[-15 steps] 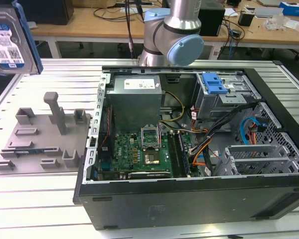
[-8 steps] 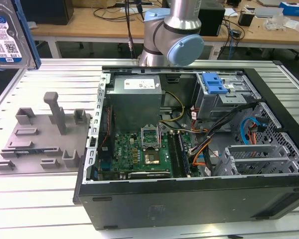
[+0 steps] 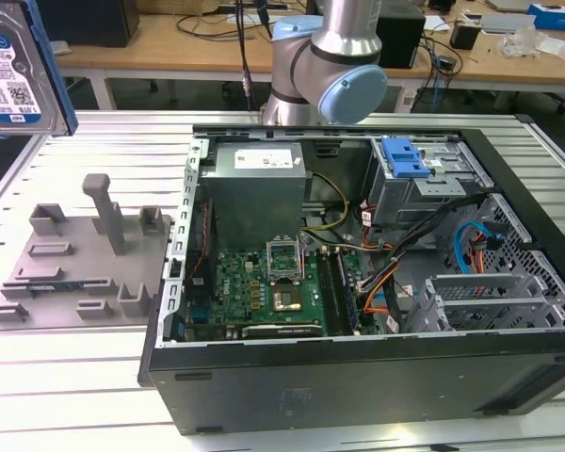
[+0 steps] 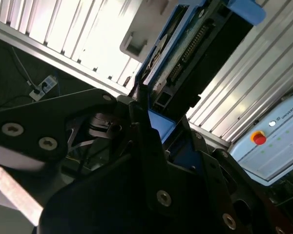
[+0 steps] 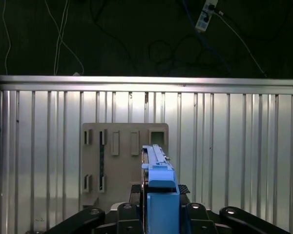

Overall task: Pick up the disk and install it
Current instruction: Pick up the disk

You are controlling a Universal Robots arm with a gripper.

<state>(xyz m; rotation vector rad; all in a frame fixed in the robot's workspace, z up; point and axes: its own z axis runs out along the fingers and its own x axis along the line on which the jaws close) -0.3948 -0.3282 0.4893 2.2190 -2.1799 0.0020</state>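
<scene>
The disk [image 3: 14, 66], silver with a blue-and-white label and blue side rails, hangs high at the exterior view's left, above the table and left of the open computer case [image 3: 508, 377]. In the first wrist view the disk [image 5: 158, 175] stands edge-on between the black fingers [image 5: 129, 214], and my gripper [image 5: 159, 214] is shut on it. In the second wrist view the disk [image 4: 195, 44] juts out from the gripper [image 4: 156, 129], its connector edge and blue rail showing.
A grey fixture plate [image 3: 75, 254] with slots and an upright post lies on the slatted table, directly below the disk in the first wrist view [image 5: 122, 161]. Inside the case, a grey drive bay carries a blue latch [image 3: 405, 155]. The arm's base [image 3: 325, 56] stands behind the case.
</scene>
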